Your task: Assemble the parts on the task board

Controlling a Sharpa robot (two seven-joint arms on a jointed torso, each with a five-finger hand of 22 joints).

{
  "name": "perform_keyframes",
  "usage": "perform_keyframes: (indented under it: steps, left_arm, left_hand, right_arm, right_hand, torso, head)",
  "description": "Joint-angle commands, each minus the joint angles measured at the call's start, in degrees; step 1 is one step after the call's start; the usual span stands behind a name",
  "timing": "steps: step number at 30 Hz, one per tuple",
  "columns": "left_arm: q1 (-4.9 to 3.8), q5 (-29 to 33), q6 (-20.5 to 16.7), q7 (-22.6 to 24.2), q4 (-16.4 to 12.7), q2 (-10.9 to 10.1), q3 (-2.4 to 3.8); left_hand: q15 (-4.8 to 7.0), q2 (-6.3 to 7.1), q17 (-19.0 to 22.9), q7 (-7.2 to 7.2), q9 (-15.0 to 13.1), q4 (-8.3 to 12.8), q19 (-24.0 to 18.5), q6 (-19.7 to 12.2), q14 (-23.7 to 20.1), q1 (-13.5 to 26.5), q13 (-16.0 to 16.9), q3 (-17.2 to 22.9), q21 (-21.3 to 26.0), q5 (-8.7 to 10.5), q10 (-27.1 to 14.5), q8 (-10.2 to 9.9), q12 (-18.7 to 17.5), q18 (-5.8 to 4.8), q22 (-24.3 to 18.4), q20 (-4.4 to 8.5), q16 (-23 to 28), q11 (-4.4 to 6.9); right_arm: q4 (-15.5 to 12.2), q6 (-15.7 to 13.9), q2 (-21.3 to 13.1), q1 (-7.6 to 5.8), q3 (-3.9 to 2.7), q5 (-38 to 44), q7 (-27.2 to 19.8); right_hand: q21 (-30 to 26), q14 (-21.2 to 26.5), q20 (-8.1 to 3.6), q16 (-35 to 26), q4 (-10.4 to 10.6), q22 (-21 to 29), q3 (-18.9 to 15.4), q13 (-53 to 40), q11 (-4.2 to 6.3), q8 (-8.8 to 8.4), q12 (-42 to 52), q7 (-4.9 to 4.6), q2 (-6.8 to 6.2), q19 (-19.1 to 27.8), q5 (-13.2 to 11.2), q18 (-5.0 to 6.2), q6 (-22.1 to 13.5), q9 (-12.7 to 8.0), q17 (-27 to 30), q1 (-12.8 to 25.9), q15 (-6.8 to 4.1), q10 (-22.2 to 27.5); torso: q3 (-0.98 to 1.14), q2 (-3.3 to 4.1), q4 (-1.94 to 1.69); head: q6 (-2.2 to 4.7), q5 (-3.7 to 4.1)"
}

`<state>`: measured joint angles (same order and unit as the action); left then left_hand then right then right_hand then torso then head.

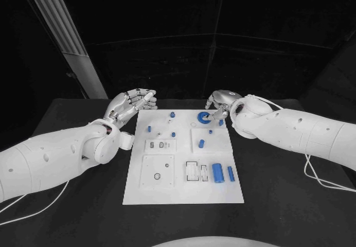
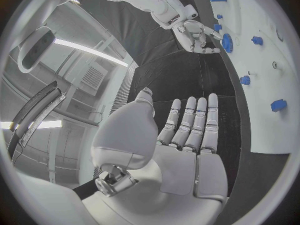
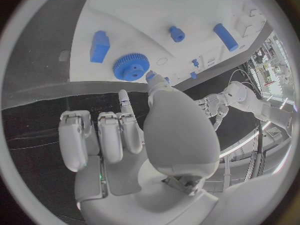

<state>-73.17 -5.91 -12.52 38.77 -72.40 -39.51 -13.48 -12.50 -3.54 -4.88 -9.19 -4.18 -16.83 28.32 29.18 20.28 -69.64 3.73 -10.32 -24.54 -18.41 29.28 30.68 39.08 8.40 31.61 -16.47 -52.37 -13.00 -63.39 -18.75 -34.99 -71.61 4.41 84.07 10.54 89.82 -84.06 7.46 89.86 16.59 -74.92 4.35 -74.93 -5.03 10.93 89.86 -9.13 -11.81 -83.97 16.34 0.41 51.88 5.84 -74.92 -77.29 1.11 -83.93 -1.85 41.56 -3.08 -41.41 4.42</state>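
The white task board (image 1: 181, 195) lies in the middle of the black table. A blue gear (image 1: 203, 117) sits flat near its far right corner. My right hand (image 1: 221, 103) hovers just beside it. In the right wrist view the thumb tip reaches the rim of the gear (image 3: 131, 66), the index finger points past the board's edge, and the other fingers are curled; nothing is pinched. My left hand (image 1: 132, 103) floats at the board's far left corner with its fingers (image 2: 187, 122) stretched out and nothing in them. A blue cylinder (image 1: 218, 173) and a slim blue bar (image 1: 231, 173) lie at the near right.
Small blue pegs (image 1: 172, 114) and a blue block (image 1: 220, 122) stand on the board's far half. White recessed plates (image 1: 157, 175) fill the near left. Cables (image 1: 322, 177) trail from the right arm across the table. Bare black tabletop surrounds the board.
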Motion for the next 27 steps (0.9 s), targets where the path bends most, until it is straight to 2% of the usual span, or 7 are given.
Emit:
perform_keyframes:
  steps: [1,6,9,13,21,27]
  left_arm:
    - [-0.07,-0.2,0.33,8.62,-0.09,-0.01,0.04]
    - [-0.07,-0.2,0.31,8.6,-0.09,-0.03,0.04]
    - [-0.07,-0.2,0.29,8.59,-0.08,-0.03,0.04]
    - [-0.07,-0.2,0.28,8.58,-0.12,-0.12,0.04]
    - [-0.08,-0.2,0.39,8.56,-0.11,-0.16,0.04]
    - [-0.08,-0.2,0.42,8.52,-0.07,-0.12,0.04]
  left_hand:
    - [0.09,-0.67,0.07,-6.24,-0.05,0.07,-0.42,-0.32,-0.51,-0.17,-0.06,-0.07,0.17,-0.2,-0.26,-0.33,0.24,-0.48,-0.08,-0.03,-0.32,-0.06]
    - [0.09,-0.74,0.07,-6.24,-0.06,0.08,-0.39,-0.3,-0.52,-0.22,-0.06,-0.04,0.15,-0.2,-0.27,-0.33,0.27,-0.47,-0.08,-0.03,-0.35,-0.06]
    - [0.09,-0.74,0.07,-6.24,-0.06,0.08,-0.39,-0.3,-0.52,-0.22,-0.06,-0.04,0.15,-0.2,-0.27,-0.33,0.27,-0.47,-0.08,-0.03,-0.35,-0.06]
    - [0.09,-0.74,0.07,-6.24,-0.06,0.08,-0.39,-0.3,-0.52,-0.22,-0.06,-0.04,0.15,-0.2,-0.27,-0.33,0.27,-0.47,-0.08,-0.03,-0.35,-0.06]
    - [0.09,-0.74,0.07,-6.24,-0.06,0.08,-0.39,-0.3,-0.52,-0.22,-0.06,-0.04,0.15,-0.2,-0.27,-0.33,0.27,-0.47,-0.08,-0.03,-0.35,-0.06]
    - [0.09,-0.86,0.08,-6.24,-0.07,0.08,-0.34,-0.29,-0.56,-0.27,-0.06,-0.02,0.13,-0.2,-0.29,-0.33,0.31,-0.47,-0.08,-0.03,-0.39,-0.06]
  right_arm:
    - [0.12,2.43,0.18,-0.06,-0.02,0.69,1.17]
    - [0.26,2.93,0.51,-0.02,-0.02,0.82,1.44]
    - [0.21,3.03,0.63,-0.01,-0.02,0.86,1.48]
    - [0.19,3.15,0.81,0.0,-0.02,0.88,1.41]
    - [0.22,3.57,1.12,0.01,-0.02,0.89,1.41]
    - [0.43,4.08,1.36,0.01,-0.03,0.89,1.4]
  right_hand:
    - [0.18,-5.94,0.17,0.14,-0.1,-15.08,0.42,-15.07,-0.46,-0.25,0.14,0.0,0.26,-6.03,-0.45,-0.41,-0.19,0.05,-15.08,-1.29,0.19,-6.07]
    - [0.18,-5.94,0.22,0.14,-0.18,-15.08,0.79,-15.07,-0.57,-0.27,0.14,-0.1,0.66,-6.03,-0.89,-0.41,0.3,0.16,-15.08,-2.45,0.27,-6.07]
    - [0.18,-5.94,0.24,0.14,-0.27,-15.08,1.11,-15.07,-0.53,-0.21,0.14,-0.06,1.0,-6.03,-1.05,-0.41,0.75,0.27,-15.08,-3.19,0.26,-6.07]
    - [0.18,-5.94,0.25,0.14,-0.5,-15.08,1.6,-15.07,-0.56,-0.12,0.14,-0.09,1.44,-6.03,-1.12,-0.41,1.44,0.44,-15.08,-4.33,0.27,-6.07]
    - [0.18,-5.94,0.15,0.14,-0.79,-15.08,2.72,-15.07,-0.26,0.06,0.14,0.29,2.77,-6.03,-1.05,-0.41,2.83,0.72,-15.08,-5.51,0.1,-6.07]
    - [0.18,-5.94,0.08,0.14,-0.84,-15.08,2.91,-15.07,-0.14,0.11,0.14,0.45,3.07,-6.03,-1.15,-0.41,3.27,0.78,-15.08,-5.51,0.01,-6.07]
  torso:
    - [-0.02,0.03,-0.06]
    - [0.03,0.0,0.09]
    - [0.04,0.02,-0.04]
    - [0.02,0.03,0.01]
    - [0.01,0.03,-0.04]
    - [0.03,0.01,0.04]
  head:
    - [-0.04,0.42]
    - [-0.05,0.45]
    - [-0.09,0.49]
    - [-0.12,0.65]
    - [-0.32,0.51]
    - [-0.5,0.38]
